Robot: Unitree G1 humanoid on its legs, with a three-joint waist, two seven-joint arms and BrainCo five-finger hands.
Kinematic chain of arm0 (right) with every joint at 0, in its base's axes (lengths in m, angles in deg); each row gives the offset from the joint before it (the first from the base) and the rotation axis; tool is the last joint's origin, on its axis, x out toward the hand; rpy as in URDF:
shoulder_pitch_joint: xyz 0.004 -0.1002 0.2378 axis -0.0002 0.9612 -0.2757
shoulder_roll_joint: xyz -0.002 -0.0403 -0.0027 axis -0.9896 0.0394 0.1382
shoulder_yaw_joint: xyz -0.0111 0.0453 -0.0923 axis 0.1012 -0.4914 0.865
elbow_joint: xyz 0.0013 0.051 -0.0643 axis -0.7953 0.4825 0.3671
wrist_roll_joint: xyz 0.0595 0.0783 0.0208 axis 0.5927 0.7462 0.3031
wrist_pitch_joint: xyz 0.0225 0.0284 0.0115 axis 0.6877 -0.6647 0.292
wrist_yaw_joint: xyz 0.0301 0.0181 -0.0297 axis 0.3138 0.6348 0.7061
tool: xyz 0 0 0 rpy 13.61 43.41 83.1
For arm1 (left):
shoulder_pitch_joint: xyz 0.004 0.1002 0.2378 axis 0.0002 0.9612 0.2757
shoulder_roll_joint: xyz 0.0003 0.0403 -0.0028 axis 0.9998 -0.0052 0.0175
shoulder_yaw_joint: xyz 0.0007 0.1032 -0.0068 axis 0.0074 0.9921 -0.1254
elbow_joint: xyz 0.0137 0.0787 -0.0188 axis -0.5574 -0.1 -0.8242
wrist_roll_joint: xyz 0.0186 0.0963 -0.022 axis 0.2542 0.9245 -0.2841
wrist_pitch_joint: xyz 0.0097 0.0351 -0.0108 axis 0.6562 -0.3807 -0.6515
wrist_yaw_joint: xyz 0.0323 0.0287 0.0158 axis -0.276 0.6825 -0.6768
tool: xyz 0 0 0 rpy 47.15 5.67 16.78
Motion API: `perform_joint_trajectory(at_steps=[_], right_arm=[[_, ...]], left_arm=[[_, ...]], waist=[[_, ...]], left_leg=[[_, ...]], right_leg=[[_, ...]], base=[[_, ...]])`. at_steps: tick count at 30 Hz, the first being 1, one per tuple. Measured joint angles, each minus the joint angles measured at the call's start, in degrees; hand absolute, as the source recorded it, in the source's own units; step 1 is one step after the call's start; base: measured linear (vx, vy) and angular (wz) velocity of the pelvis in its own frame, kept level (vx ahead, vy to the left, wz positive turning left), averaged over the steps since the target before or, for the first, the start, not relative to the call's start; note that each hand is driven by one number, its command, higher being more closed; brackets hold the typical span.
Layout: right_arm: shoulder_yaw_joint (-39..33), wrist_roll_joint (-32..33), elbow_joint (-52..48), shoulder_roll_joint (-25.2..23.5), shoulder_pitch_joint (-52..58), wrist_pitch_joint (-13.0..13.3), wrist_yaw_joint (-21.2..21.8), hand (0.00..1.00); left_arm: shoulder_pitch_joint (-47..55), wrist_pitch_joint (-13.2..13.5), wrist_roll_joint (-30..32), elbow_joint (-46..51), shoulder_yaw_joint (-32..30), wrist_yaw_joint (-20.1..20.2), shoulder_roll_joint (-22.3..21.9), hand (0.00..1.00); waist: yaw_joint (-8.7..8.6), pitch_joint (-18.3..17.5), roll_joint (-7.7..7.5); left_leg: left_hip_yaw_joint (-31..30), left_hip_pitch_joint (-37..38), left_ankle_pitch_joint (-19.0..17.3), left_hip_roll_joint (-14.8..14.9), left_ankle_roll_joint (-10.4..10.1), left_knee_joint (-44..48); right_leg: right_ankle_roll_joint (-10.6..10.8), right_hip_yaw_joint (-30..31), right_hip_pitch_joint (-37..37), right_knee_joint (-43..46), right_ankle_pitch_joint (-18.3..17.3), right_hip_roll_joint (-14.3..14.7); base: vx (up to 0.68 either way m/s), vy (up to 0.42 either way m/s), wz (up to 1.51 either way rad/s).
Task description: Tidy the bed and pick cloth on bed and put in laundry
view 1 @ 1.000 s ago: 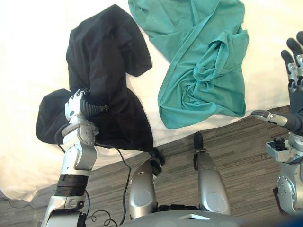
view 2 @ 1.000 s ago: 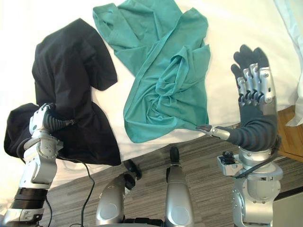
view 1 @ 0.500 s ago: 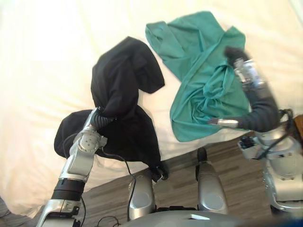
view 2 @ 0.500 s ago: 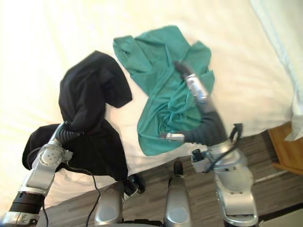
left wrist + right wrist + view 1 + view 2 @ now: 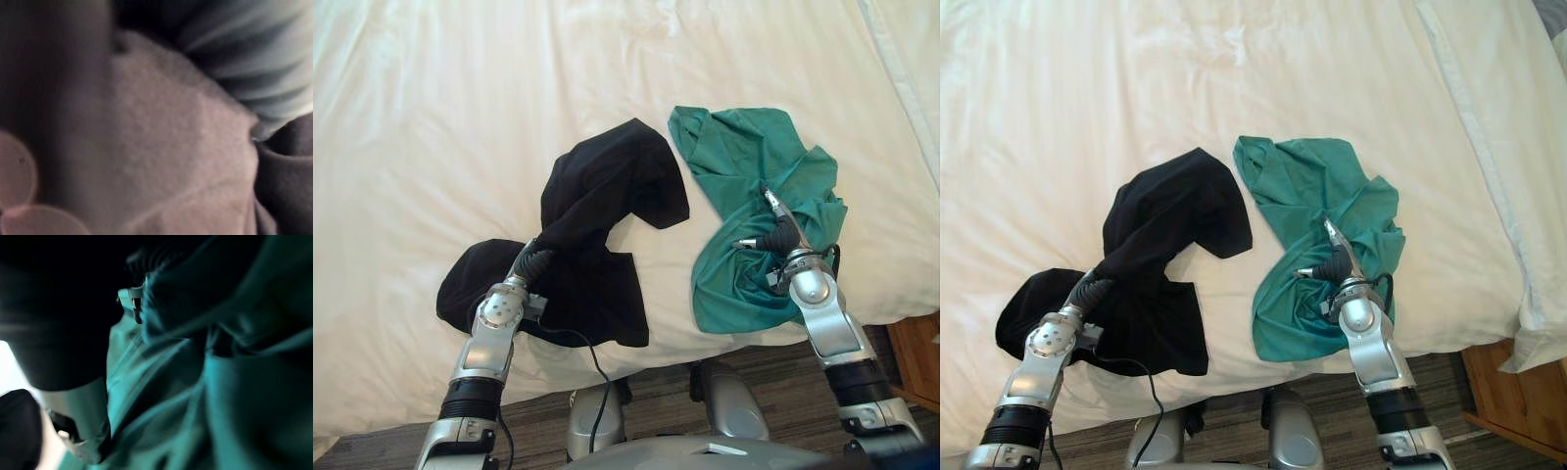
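Right hand [image 5: 783, 235] now pressing into green cloth [image 5: 734, 157] at lower right of bed [image 5: 460, 98], raised clear a second ago; fingers open, not gripping. Left hand [image 5: 536, 261] staying buried in black cloth [image 5: 607, 196], centre-left; grip hidden.

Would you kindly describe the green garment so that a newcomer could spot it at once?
Start at the white bed. Near its front edge lie two crumpled cloths; the teal cloth is on the robot's right, under the right robot hand. Its only neighbour, the black cloth, is dark and lies left of it.
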Motion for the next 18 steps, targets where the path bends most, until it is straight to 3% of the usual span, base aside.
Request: perform_joint_trajectory(at_steps=[4,8,11,12,16,18], right_arm=[[-0.2,-5.3,4.9,0.0,-5.1,-4.8,-1.9,0.0],[-1.2,-8.7,9.0,-0.2,-8.5,-9.8,-7.3,0.0],[-2.3,-9.1,9.6,-0.3,-9.7,-10.2,-7.5,0.0],[-2.6,-9.5,10.0,-0.4,-10.0,-10.2,-7.5,1.0],[-5.0,-10.0,12.7,-2.8,-11.0,-10.2,-6.2,1.0],[-8.2,-9.2,14.6,-3.5,-11.2,-10.1,-6.2,1.0]], left_arm=[[-0.6,0.0,0.9,2.8,-0.2,2.1,2.3,1.0],[-2.2,0.0,0.9,6.2,-1.3,2.8,4.0,1.0],[-2.9,-0.1,0.9,6.4,-1.5,2.7,4.4,1.0],[-3.3,-0.3,1.0,6.3,-1.3,2.7,4.4,1.0],[-4.6,-0.4,1.0,5.9,0.1,1.3,4.5,1.0],[-7.3,-0.4,1.1,3.9,1.6,0.6,3.7,1.0]], waist=[[0.09,0.8,-1.53],[0.53,3.1,-3.18],[0.34,3.5,-3.45],[0.43,3.7,-3.28],[1.0,3.7,-3.5],[2.37,3.2,-4.39]], left_leg=[[-1.9,-1.0,-0.4,-0.4,-0.4,-0.8],[-3.8,-3.2,-0.9,-0.6,-0.8,-0.5],[-3.8,-4.3,0.2,-0.7,-1.0,-0.6],[-3.9,-4.4,0.2,-0.7,-0.9,-0.4],[-4.4,-5.8,0.1,-0.5,-0.9,0.6],[-4.4,-6.0,0.0,-0.6,-0.8,0.8]], right_leg=[[0.1,0.0,-0.3,-1.7,1.2,0.0],[-0.1,0.1,-1.1,-2.5,1.1,-0.2],[-0.2,0.3,-2.8,-2.5,1.4,-0.2],[0.0,0.3,-2.8,-2.5,1.5,-0.1],[-0.1,0.0,-2.8,-3.2,2.2,0.0],[-0.4,-0.1,-2.8,-3.6,2.7,-0.2]], base=[[-0.11,0.023,0.07],[-0.13,0.0,0.14],[-0.09,-0.021,0.01],[-0.02,-0.019,0.04],[-0.02,-0.003,0.04],[0.0,0.0,0.0]])
